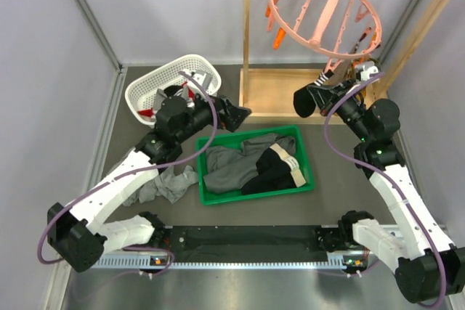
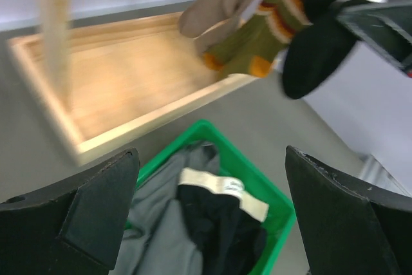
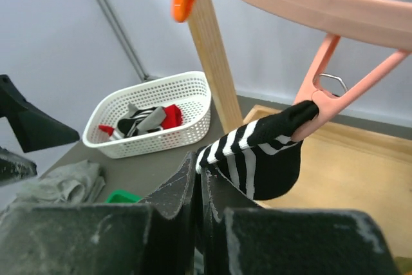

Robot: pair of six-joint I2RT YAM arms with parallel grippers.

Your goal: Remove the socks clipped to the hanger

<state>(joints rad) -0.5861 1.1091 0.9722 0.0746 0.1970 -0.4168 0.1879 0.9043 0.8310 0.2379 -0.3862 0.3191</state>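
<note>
Pull-off step I'd say: right gripper (image 3: 198, 167) jaws pinched shut on the black striped sock (image 3: 264, 159), which hangs from 1 pink clip (image 3: 320, 104) on the hanger (image 3: 309, 1). Left gripper (image 2: 212, 191) jaws wide open, empty. Next needs a firm downward tug to pop it free

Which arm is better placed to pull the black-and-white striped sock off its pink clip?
Right. The right tool looks closed on the black-and-white striped fabric sock, which hangs from a clip of the round pink plastic hanger. The left tool is open above the green plastic bin, away from the hanger.
</note>
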